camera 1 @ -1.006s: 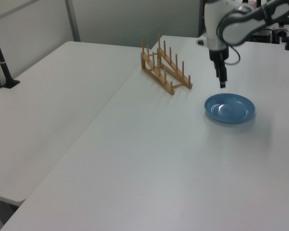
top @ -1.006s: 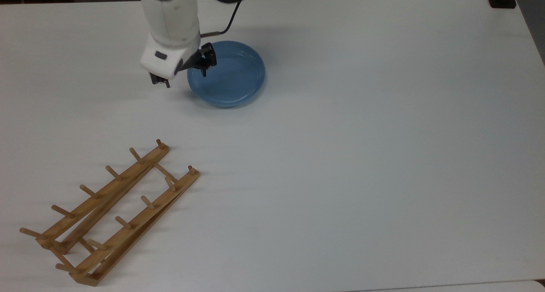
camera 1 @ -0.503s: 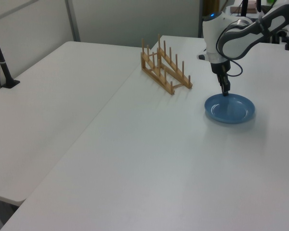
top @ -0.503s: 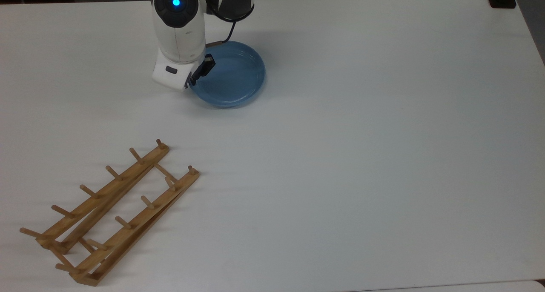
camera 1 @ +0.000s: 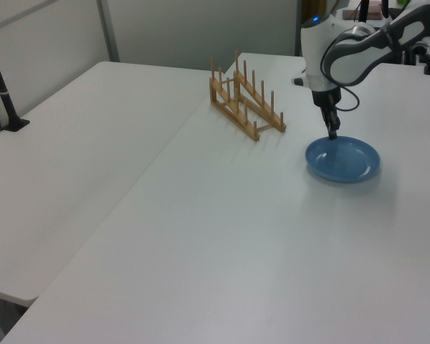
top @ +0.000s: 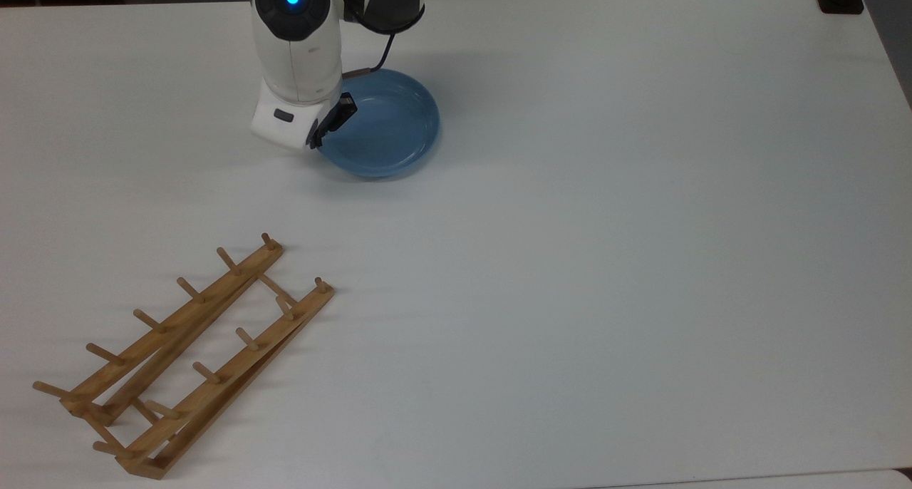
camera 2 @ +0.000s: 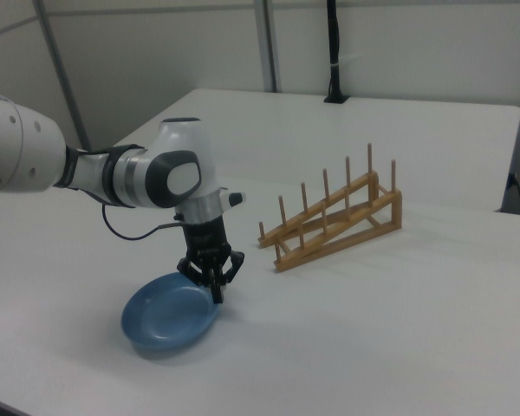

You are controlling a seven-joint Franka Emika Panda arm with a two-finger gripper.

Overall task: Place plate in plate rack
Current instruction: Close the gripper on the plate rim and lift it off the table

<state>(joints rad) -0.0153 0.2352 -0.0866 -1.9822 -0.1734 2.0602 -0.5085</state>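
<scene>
Plate (top: 388,129) and rack sit well apart on a white table (top: 605,261) as a Panda arm's gripper (camera 2: 215,279) works at the light-blue dish's rim. Its fingers point straight down and are drawn narrow on the rim, on the edge nearest the rack; in the right view that edge appears raised slightly off the table while the far side rests on it. Gripping the raised lip, not the flat middle, looks like the only purchase a two-finger claw could find on so shallow a dish. The wooden plate rack (top: 185,353) stands empty toward the top view's lower left, its two rails of upright pegs slanting across the tabletop. From the right view, the pegs rise in even rows, leaving slots into which the plate would have to be turned on edge. By this reading the pick-up is under way; carrying and slotting are not yet done.
</scene>
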